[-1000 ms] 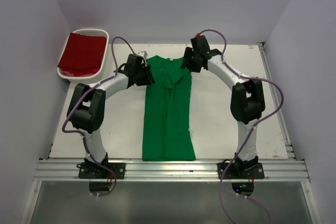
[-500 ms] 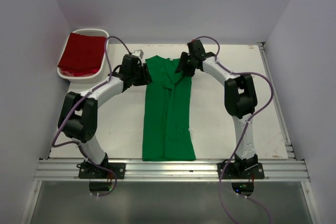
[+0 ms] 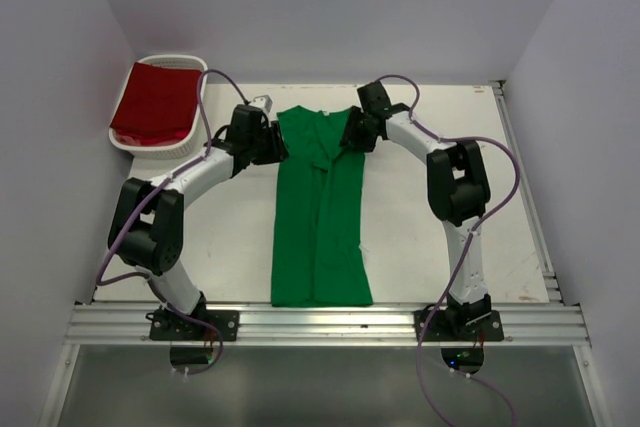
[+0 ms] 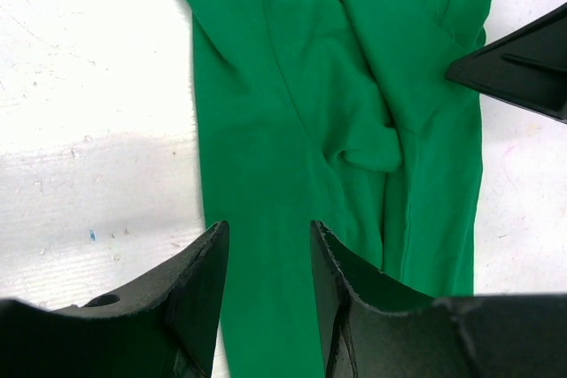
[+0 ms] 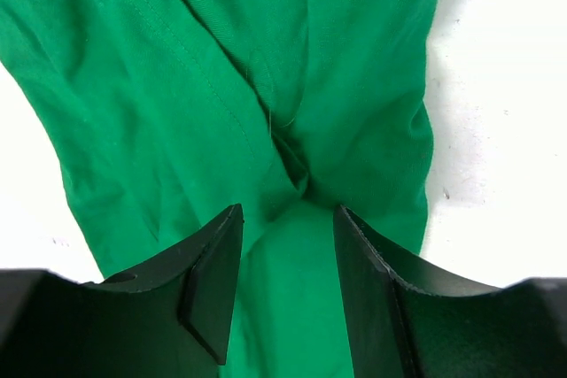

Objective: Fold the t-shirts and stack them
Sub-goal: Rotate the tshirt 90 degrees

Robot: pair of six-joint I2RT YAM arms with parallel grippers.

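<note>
A bright green t-shirt [image 3: 320, 237] lies on the table as a long narrow strip, its sides folded inward and its collar end at the far side. My left gripper [image 3: 272, 144] is open at the strip's far left edge. In the left wrist view its fingertips [image 4: 266, 236] straddle the green cloth [image 4: 354, 86] edge without pinching it. My right gripper [image 3: 350, 137] is open at the far right edge, low over a puckered fold [image 5: 288, 219] of the cloth [image 5: 221, 68]. A dark red t-shirt [image 3: 155, 102] lies in the basket.
The white slatted basket [image 3: 150, 147] stands at the table's far left corner, beside the left arm. White walls close in the left, back and right sides. An aluminium rail [image 3: 320, 325] runs along the near edge. Bare table [image 3: 430, 237] shows on both sides of the strip.
Both arms have moved. The left gripper has edged toward the far left of the shirt, and the right gripper has come down and inward onto the far right edge.
</note>
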